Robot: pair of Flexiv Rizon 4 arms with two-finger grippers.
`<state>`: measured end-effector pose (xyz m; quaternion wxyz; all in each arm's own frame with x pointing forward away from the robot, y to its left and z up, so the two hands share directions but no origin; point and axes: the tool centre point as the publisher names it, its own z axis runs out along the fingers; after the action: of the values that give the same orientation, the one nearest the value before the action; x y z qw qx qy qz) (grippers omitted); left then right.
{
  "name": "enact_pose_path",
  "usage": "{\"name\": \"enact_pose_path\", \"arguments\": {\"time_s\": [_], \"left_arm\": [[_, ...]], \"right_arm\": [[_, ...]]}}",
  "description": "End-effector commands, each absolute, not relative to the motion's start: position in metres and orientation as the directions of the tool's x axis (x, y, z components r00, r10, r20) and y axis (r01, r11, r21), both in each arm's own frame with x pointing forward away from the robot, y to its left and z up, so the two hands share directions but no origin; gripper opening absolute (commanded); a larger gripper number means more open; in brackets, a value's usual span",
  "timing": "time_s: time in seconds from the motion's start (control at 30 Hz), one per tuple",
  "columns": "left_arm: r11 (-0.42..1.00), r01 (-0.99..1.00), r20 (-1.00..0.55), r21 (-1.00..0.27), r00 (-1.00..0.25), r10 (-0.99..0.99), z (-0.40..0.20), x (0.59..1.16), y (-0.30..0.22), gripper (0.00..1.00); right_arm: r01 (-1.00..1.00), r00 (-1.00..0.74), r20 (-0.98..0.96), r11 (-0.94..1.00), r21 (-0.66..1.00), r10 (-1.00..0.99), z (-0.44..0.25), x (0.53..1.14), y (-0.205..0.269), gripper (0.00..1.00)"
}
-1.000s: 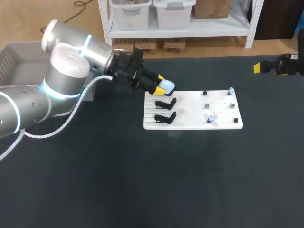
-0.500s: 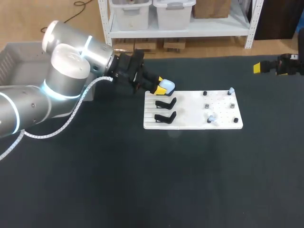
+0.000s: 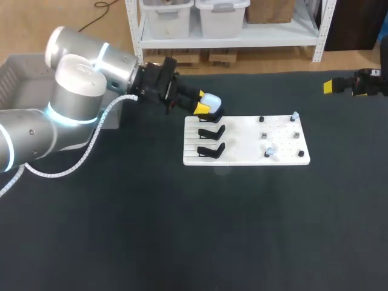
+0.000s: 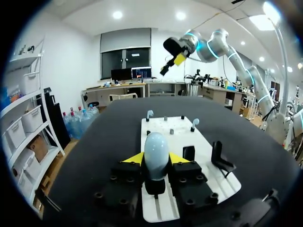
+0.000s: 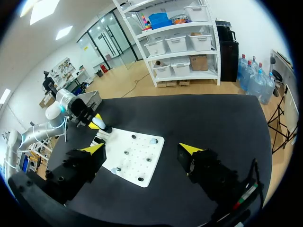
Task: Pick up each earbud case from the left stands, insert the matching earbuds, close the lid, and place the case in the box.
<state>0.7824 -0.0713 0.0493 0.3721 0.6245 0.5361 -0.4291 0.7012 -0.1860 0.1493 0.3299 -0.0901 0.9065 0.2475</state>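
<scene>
L tool (image 3: 205, 105) w/ case (image 3: 211, 99) lifted off stand (image 3: 216, 114), arm pulled back.

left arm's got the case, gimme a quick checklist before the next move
1. Grip: the left gripper has its fingers on both sides of the earbud case: ok.
2. Case clear of its stand: the stand shows dark right beside the case, with no visible gap: cannot tell.
3. Lid open for loading: cannot tell.
4. Earbuds ready: two pale earbuds sit on pegs on the white board: ok.
5. The right gripper is open and away from the board: ok.
</scene>
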Motion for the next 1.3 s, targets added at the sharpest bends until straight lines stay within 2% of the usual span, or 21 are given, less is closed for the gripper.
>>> {"name": "enact_pose_path", "arguments": {"time_s": [0.03,0.37,0.63,1.3], "left_arm": [[-0.08,0.996,-0.95,0.043,0.066,0.305,0.078,0.758,-0.057,0.0],[-0.031,0.996,-0.984,0.081,0.084,0.156,0.145,0.73,-0.046,0.0],[0.021,0.999,-0.99,-0.029,-0.031,0.134,0.173,0.713,-0.035,0.0],[0.021,0.999,-0.991,-0.03,-0.033,0.127,0.172,0.71,-0.036,0.0]], "right_arm": [[-0.326,-0.766,-0.643,0.862,0.388,0.0,0.15,0.701,-0.186,1.0],[-0.326,-0.766,-0.643,0.862,0.388,0.0,0.15,0.701,-0.186,1.0],[-0.326,-0.766,-0.643,0.862,0.388,0.0,0.15,0.701,-0.186,1.0],[-0.357,-0.758,-0.652,0.846,0.396,-0.015,0.154,0.701,-0.178,1.0]]}}
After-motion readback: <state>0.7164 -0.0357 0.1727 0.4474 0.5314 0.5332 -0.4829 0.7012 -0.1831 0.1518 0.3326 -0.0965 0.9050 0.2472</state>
